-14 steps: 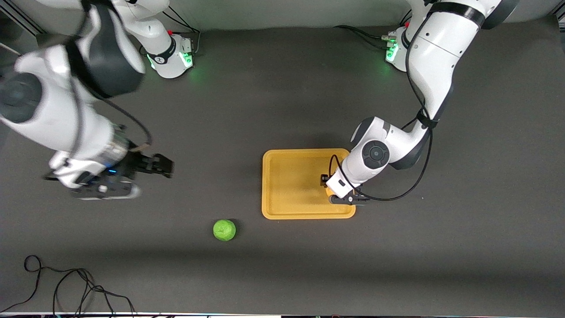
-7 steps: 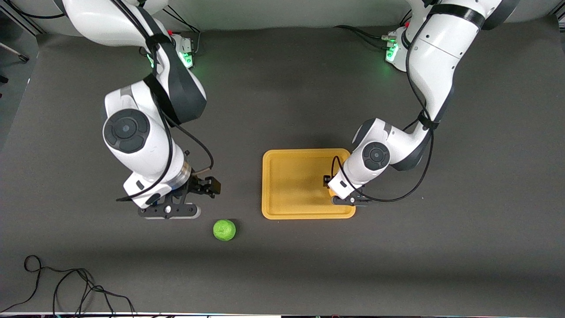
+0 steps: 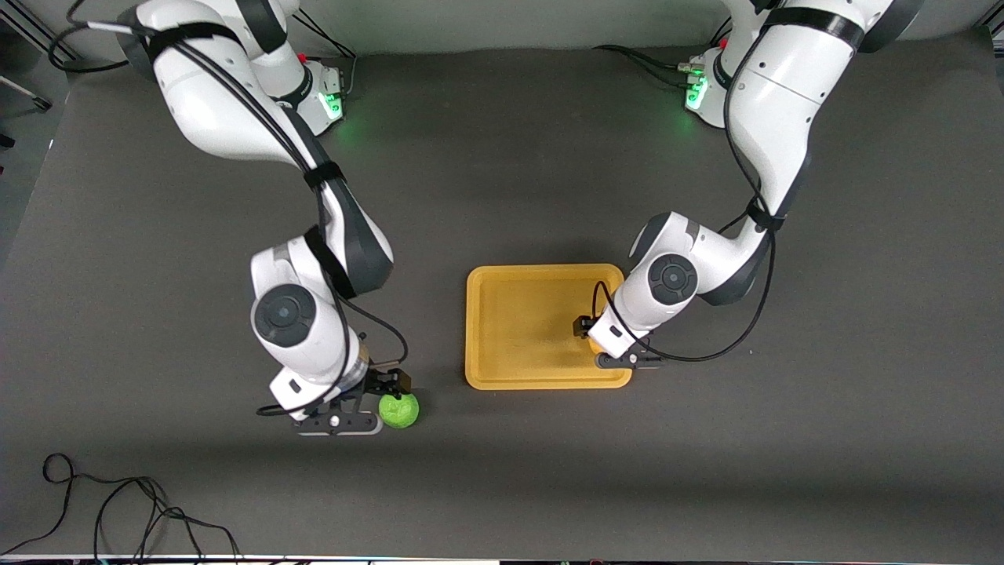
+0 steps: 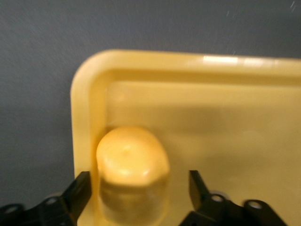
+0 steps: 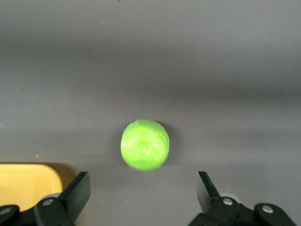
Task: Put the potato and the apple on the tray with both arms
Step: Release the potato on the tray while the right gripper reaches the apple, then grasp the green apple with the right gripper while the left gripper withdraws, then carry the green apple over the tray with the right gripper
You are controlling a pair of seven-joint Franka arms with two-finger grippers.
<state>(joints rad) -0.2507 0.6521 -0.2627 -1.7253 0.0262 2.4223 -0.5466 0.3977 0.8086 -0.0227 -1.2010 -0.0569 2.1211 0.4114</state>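
The yellow-orange potato (image 4: 132,160) lies in the tray (image 4: 188,61), in the corner nearest the front camera at the left arm's end. My left gripper (image 4: 139,181) is low over it, open, with a finger on each side and a gap at each. In the front view this gripper (image 3: 600,345) hides most of the potato. The green apple (image 3: 398,410) lies on the dark mat, nearer the camera than the tray (image 3: 518,322). My right gripper (image 3: 382,399) is still well above it, open and empty. In the right wrist view the apple (image 5: 145,144) sits just ahead of the fingertips (image 5: 81,186).
The dark mat (image 3: 502,486) covers the table. A loose black cable (image 3: 118,510) lies at the near edge toward the right arm's end. A corner of the tray (image 5: 28,181) shows in the right wrist view.
My right arm has swung in from the right arm's end of the table and is still coming down above the apple. My left gripper has shifted only slightly over the tray corner.
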